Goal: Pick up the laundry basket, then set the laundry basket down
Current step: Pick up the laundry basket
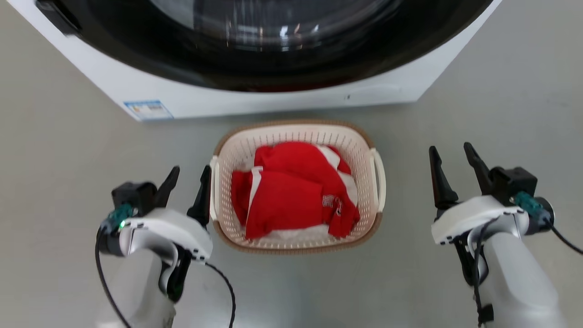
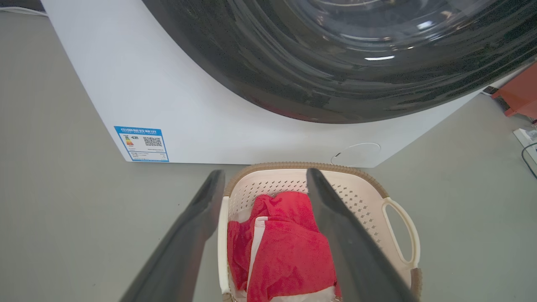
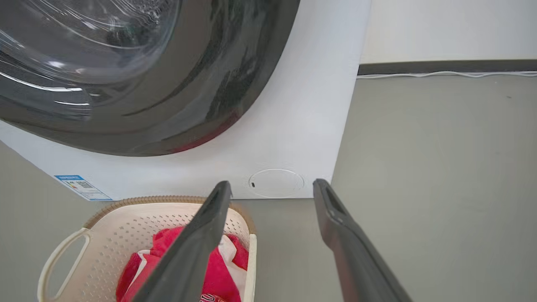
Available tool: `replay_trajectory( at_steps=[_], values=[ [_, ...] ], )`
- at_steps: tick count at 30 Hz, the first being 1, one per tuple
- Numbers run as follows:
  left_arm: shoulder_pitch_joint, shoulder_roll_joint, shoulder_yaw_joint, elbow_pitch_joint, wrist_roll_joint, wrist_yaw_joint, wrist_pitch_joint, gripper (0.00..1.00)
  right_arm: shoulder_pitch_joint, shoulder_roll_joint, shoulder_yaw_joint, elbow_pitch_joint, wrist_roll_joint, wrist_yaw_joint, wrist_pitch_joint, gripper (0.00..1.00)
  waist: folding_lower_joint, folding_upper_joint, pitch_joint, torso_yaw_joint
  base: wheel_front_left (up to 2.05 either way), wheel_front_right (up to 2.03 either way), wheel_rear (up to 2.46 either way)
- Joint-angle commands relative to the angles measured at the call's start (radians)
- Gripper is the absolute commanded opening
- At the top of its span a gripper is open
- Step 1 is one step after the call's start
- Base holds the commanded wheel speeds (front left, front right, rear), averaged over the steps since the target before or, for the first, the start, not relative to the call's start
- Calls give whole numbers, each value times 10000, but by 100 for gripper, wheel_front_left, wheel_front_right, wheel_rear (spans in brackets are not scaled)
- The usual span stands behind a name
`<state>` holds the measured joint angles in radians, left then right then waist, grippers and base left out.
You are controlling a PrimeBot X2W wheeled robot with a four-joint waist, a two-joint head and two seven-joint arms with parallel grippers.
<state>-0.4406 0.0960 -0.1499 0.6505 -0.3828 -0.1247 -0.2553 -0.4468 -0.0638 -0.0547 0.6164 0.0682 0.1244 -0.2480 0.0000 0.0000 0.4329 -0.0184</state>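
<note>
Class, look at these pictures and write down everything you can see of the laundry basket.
The laundry basket is cream-white perforated plastic, rounded-rectangular, with a brown woven-look rim and two white side handles. It stands upright on the grey floor before the washing machine, holding red-and-white clothes. The left gripper, open, is just left of its left handle; contact is unclear.

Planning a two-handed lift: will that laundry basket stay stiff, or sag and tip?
Probably stiff: the laundry basket looks like moulded perforated plastic. Likely light, holding only a few red clothes. It might tilt if its side handles rise unevenly, though the soft clothes shouldn't roll.
</note>
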Motion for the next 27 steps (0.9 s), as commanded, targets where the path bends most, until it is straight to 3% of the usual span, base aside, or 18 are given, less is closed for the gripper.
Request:
replay_trajectory(
  at_steps=[1, 11, 27],
  values=[
    [-419, 208, 165, 48, -157, -60, -65, 100, -273, 60, 197, 36, -107, 63, -138, 100, 0, 0, 677, 41, 0, 0, 0],
    [-2241, 150, -399, 1996, -449, -60, -65, 100, -1641, 117, 114, 1684, -286, 63, -138, 100, 0, 0, 2121, 186, 0, 0, 0],
    [-3689, 250, -750, 3334, -623, -60, -65, 100, -2668, 133, 557, 2328, -29, 63, -138, 100, 0, 0, 3563, 142, 0, 0, 0]
  ],
)
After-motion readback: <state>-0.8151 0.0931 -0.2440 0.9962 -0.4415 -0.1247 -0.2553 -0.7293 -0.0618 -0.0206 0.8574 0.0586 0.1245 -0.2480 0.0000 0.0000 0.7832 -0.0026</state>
